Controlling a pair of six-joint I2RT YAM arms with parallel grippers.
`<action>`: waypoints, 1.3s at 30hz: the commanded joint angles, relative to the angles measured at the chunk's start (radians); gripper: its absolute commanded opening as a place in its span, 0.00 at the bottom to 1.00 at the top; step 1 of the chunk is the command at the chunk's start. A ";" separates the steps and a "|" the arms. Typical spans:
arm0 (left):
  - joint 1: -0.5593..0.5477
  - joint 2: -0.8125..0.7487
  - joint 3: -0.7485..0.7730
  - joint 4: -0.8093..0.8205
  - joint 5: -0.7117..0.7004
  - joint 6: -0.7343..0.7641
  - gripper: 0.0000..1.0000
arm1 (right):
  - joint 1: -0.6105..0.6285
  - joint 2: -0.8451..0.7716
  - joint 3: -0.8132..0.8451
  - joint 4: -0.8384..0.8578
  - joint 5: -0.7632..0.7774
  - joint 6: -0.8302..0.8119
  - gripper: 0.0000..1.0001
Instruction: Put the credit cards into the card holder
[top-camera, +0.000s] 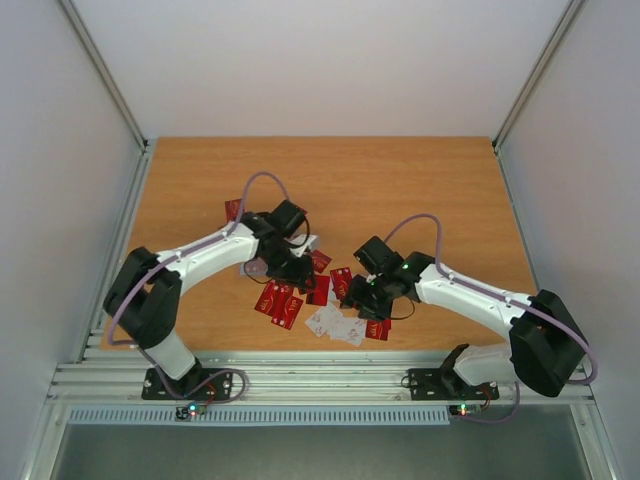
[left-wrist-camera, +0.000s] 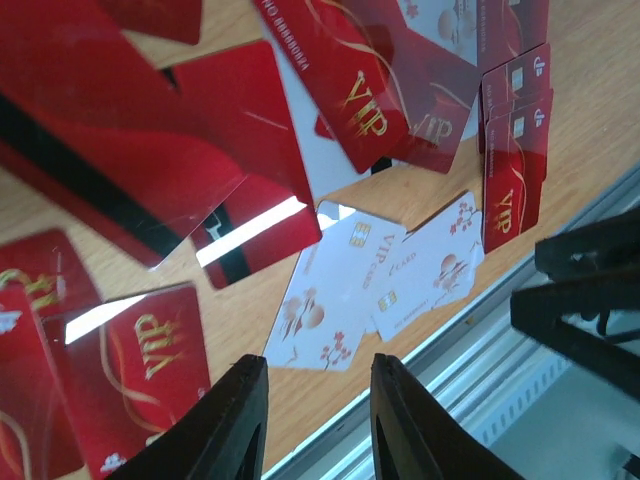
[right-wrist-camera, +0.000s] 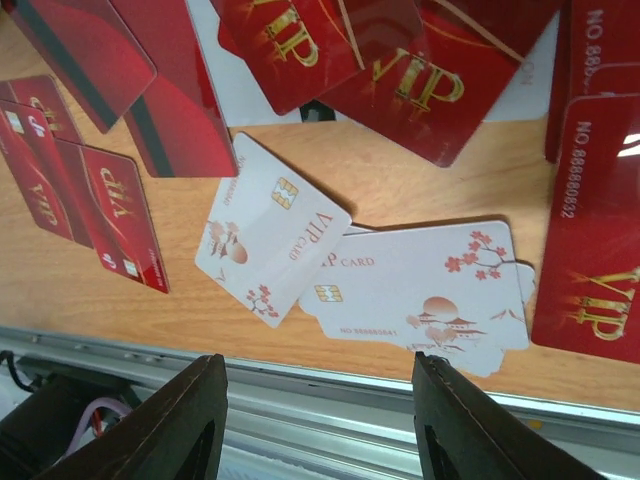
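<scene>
You've got glossy red cards (top-camera: 278, 300) lying flat and overlapping at the table's (top-camera: 450, 200) 6 o'clock, white cards (top-camera: 338, 325) at their 4 o'clock.

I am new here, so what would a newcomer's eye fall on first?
Glossy red cards lie scattered in the near middle of the wooden table. Beside them, nearer the front edge, lie white cards with blossom prints. The left pincer and right pincer hang open above, empty.
</scene>
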 joint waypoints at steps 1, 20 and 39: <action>-0.079 0.083 0.093 -0.036 -0.132 -0.018 0.34 | 0.031 -0.044 0.000 -0.077 0.117 0.085 0.52; -0.300 0.320 0.207 -0.025 -0.514 -0.183 0.55 | 0.030 -0.241 0.079 -0.475 0.322 0.049 0.56; -0.374 0.311 0.194 0.041 -0.630 -0.353 0.55 | 0.030 -0.319 0.076 -0.541 0.321 -0.001 0.55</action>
